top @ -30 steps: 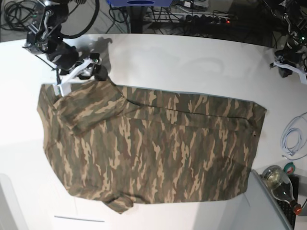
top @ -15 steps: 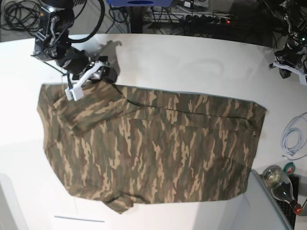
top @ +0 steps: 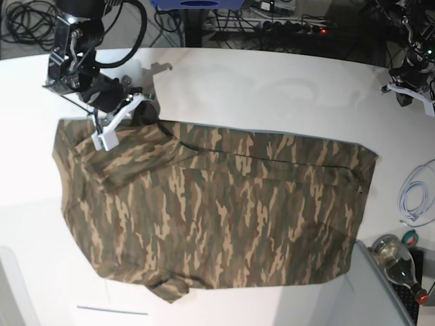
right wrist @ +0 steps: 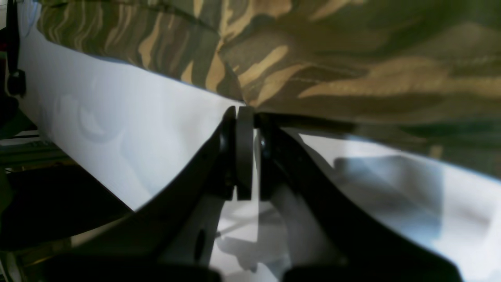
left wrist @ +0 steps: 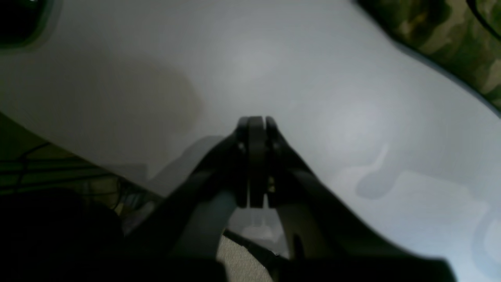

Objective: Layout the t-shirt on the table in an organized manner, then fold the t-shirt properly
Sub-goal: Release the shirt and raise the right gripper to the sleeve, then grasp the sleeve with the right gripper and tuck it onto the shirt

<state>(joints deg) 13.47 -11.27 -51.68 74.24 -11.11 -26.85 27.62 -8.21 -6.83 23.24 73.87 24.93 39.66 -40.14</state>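
The camouflage t-shirt [top: 224,210] lies spread flat on the white table [top: 272,88], with one sleeve folded over its upper left part. My right gripper [top: 144,114] sits at the shirt's far edge beside that sleeve. In the right wrist view the right gripper [right wrist: 244,113] is shut, its tips pinching the hem of the t-shirt [right wrist: 352,58]. My left gripper [top: 406,92] hovers at the table's far right edge, away from the cloth. The left wrist view shows the left gripper [left wrist: 254,123] shut with nothing in it above bare table, and a corner of the t-shirt [left wrist: 442,35] at the upper right.
A glass bottle [top: 397,261] and a coiled white cable [top: 416,197] lie at the right edge. A grey bin [top: 380,299] fills the bottom right corner. Cables and a power strip [top: 292,27] run behind the table.
My right gripper has slid right along the shirt's far edge and closed its jaws on the hem. The left arm has stayed in place.
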